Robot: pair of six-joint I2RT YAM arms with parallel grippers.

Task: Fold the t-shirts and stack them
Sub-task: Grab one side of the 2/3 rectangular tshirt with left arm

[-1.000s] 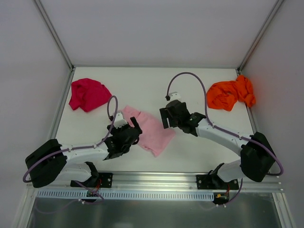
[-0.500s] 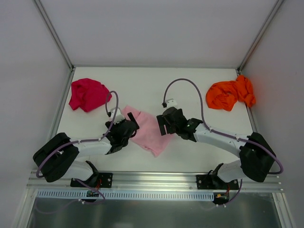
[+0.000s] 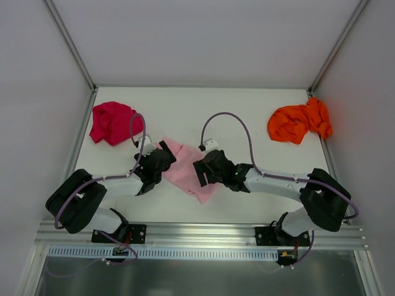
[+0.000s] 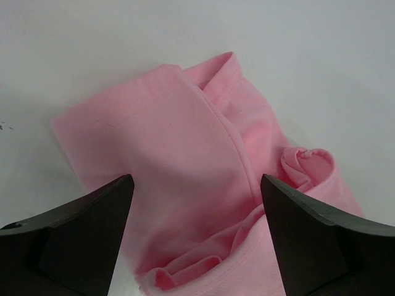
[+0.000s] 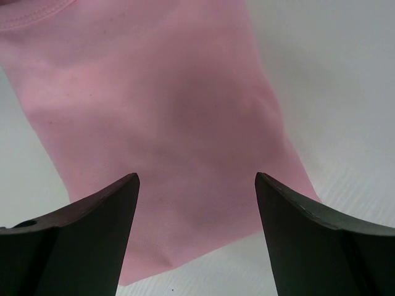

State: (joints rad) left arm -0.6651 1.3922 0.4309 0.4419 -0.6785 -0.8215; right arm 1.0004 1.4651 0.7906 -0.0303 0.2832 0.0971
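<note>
Both arms [image 3: 120, 184] [image 3: 274, 180] moved over pink t-shirt [image 3: 183, 168], perhaps touching it.

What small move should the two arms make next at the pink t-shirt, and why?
Probably lower both and pinch the cloth. The left tool and right tool hang open above opposite sides of the pink t-shirt, which lies rumpled rather than flat, and neither is gripping it. Taking hold at both sides would likely let them spread it out for folding.
</note>
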